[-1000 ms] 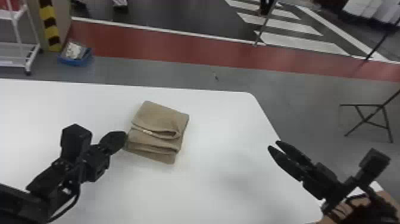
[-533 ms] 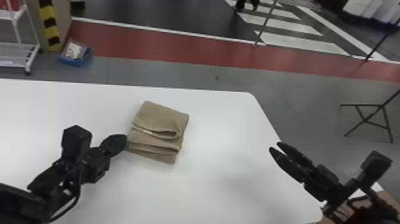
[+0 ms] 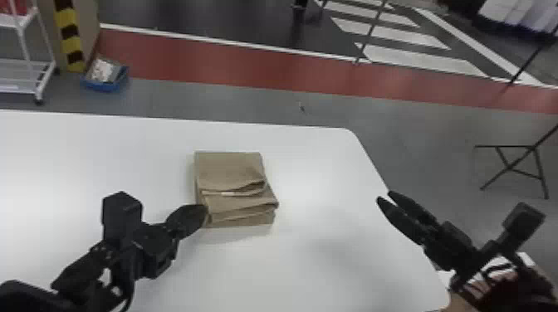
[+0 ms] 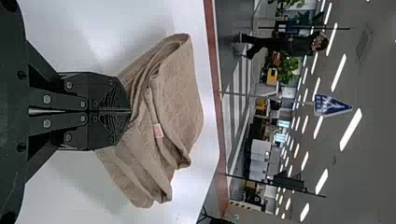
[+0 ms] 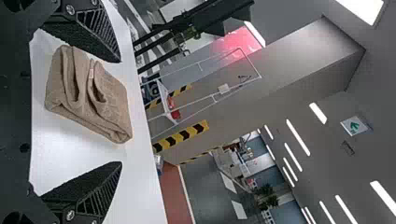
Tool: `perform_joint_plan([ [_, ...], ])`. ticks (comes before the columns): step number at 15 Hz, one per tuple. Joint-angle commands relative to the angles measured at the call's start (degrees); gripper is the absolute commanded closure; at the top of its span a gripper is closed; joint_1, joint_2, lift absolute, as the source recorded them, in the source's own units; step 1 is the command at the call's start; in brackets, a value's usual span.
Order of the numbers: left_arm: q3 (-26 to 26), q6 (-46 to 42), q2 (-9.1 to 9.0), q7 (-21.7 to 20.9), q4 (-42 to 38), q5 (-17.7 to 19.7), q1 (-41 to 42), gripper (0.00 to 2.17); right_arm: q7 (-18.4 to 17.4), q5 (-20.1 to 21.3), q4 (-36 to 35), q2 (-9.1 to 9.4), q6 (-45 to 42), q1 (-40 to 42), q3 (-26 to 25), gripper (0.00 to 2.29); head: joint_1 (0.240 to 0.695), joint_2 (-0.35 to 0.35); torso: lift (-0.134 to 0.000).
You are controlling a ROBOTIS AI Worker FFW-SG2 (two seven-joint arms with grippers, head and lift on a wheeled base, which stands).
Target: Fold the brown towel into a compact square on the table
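The brown towel point(image 3: 230, 178) lies folded into a thick, layered, roughly square stack on the table, its loose layered edges towards the robot. My left gripper point(image 3: 204, 212) meets its left side near the close corner. In the left wrist view, that gripper point(image 4: 130, 112) is shut, its tips against the edge of the towel point(image 4: 180, 88). Off to the towel's right, my right gripper point(image 3: 384, 197) hovers by the table's right edge; in the right wrist view this gripper point(image 5: 120, 112) stands wide open, and the towel point(image 5: 88, 98) lies beyond, apart from its fingers.
The white table point(image 3: 332, 174) has a rounded far right corner, and bare surface surrounds the towel. Beyond it on the floor are a white cart point(image 3: 25, 66), a blue bin point(image 3: 106, 76) and a folding stand point(image 3: 510, 166).
My left gripper has moved right and a little towards the robot. The towel has turned counterclockwise with it, its near left corner shifting right. My right gripper has barely moved.
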Motion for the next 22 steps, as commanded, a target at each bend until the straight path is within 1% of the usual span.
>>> perform_joint_plan([
  [1,-1.14,1.32,-0.27,-0.25,-2.48,1.14,1.57,1.72,-0.44,2.11,-0.08,-1.52,2.80,-3.71,1.62,0.11,0.695,-0.350,-0.124],
  [2,-0.88,3.96,-0.18,-1.31,-4.32,1.23,1.92,1.72,-1.14,4.05,-0.17,-2.31,2.80,-5.64,3.37,0.11,0.695,-0.350,-0.124],
  [3,-0.26,5.54,0.17,-1.40,-6.35,1.41,2.18,1.72,-1.49,6.51,-0.08,-2.57,2.62,-7.40,5.22,0.13,0.695,-0.350,-0.124],
  [4,0.53,5.71,0.35,-0.87,-7.58,1.41,2.54,1.72,-1.67,10.38,-0.08,-2.57,2.62,-9.86,7.68,0.16,0.695,-0.350,-0.124],
  [6,3.78,5.19,1.58,1.59,-8.72,1.49,2.80,1.72,-5.36,18.81,0.45,-2.57,0.69,-12.50,13.92,0.17,0.695,-0.350,-0.124],
  [8,6.15,4.31,2.72,4.85,-8.72,1.49,2.80,1.72,-5.89,27.25,1.94,-2.57,-2.30,-15.84,19.63,0.18,0.695,-0.350,-0.124],
  [9,6.59,3.96,2.99,5.81,-8.72,1.49,2.89,1.72,-5.80,30.94,2.56,-2.57,-1.95,-17.42,21.66,0.18,0.695,-0.350,-0.124],
  [10,7.82,3.96,3.16,6.95,-8.72,1.41,3.77,1.72,-3.95,35.16,4.67,-3.10,-4.06,-20.06,24.12,0.18,0.695,-0.287,-0.124],
  [11,8.17,3.60,3.25,7.66,-8.72,1.32,3.94,1.72,-2.02,37.71,6.95,-3.89,-9.33,-21.82,26.14,0.18,0.695,-0.260,-0.124],
  [12,8.96,3.60,3.25,7.92,-8.45,1.32,4.21,1.72,-0.35,40.70,8.01,-4.86,-10.38,-23.49,28.86,0.18,0.695,-0.238,-0.124],
  [13,9.40,3.60,3.34,7.92,-8.10,1.32,4.21,1.72,2.02,44.39,8.53,-4.94,-13.20,-24.45,31.15,0.18,0.695,-0.214,-0.124],
  [14,10.11,3.78,3.25,8.10,-7.84,1.32,4.21,1.72,3.69,48.96,8.53,-4.94,-16.01,-24.63,33.43,0.22,0.695,-0.192,-0.124],
  [15,10.63,3.78,3.34,8.10,-7.66,1.49,4.12,1.72,5.63,52.30,8.45,-4.94,-18.12,-24.80,35.01,0.32,0.695,-0.154,-0.124],
  [16,10.99,3.96,3.34,8.01,-7.66,1.49,3.94,1.72,7.82,55.46,8.36,-4.94,-19.00,-24.98,36.77,0.41,0.695,-0.135,-0.124],
  [17,11.07,4.31,3.34,8.01,-7.58,1.58,3.50,1.72,9.76,58.19,8.18,-5.03,-21.46,-25.07,38.35,0.41,0.695,-0.119,-0.124],
  [18,11.07,4.83,3.34,8.01,-7.58,1.58,3.24,1.72,10.99,60.47,8.18,-5.03,-23.57,-25.07,39.59,0.41,0.695,-0.105,-0.124],
  [19,11.07,5.01,3.34,8.01,-7.58,1.67,3.06,1.72,11.52,64.43,8.09,-5.21,-23.74,-25.07,41.34,0.41,0.695,-0.091,-0.124],
  [20,11.07,5.19,3.34,8.01,-7.58,1.58,3.06,1.72,11.69,68.30,8.18,-5.29,-23.74,-25.24,43.01,0.50,0.695,-0.071,-0.124],
  [21,11.07,5.54,3.25,8.01,-7.58,1.49,3.06,1.72,12.13,70.23,8.27,-5.29,-23.57,-25.77,43.89,0.59,0.695,-0.065,-0.124],
  [22,11.07,5.89,3.25,8.10,-7.58,1.41,3.06,1.72,12.04,71.20,8.45,-5.29,-23.57,-26.03,44.24,0.59,0.695,-0.062,-0.124],
])
